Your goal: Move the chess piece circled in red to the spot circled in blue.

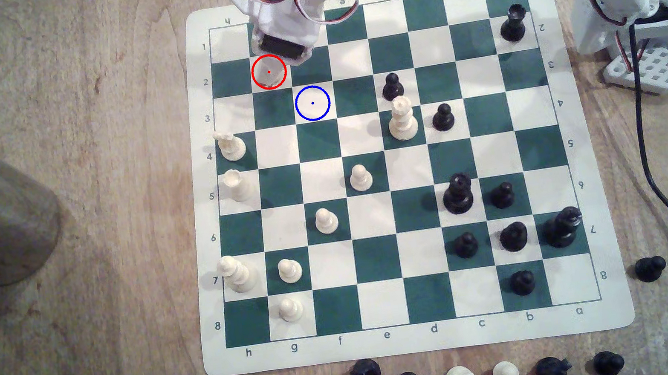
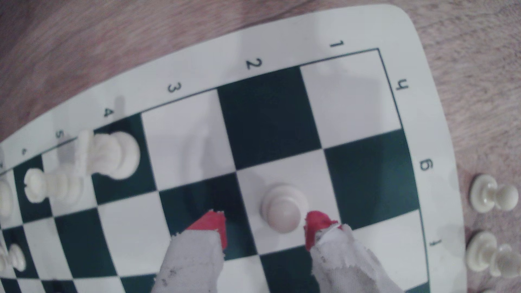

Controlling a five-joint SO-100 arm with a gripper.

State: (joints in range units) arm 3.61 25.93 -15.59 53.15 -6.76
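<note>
Jaws are spread wide, 1 red tip on each side of the chess piece (image 2: 282,207) with a gap to it on both sides, so nothing is pinched. The gripper (image 2: 265,228) has its fingers wrapped in white cloth or tape, red fingertips (image 2: 210,224) poking out. In the exterior view the arm reaches in over the far edge of the board (image 1: 586,145) and its head covers the squares above the red ring; the piece sits inside that ring on the cream square at g2, mostly hidden there. The spot (image 1: 312,103) is the cream square at f3, 1 step diagonally toward the exterior view's right, ringed blue with a dot and bare. Further down the h file stand taller cream pieces, a knight (image 1: 231,145) on row 4 among them. Black pieces crowd the exterior view's right side, and 6 captured pieces line up off the board's near edge.
</note>
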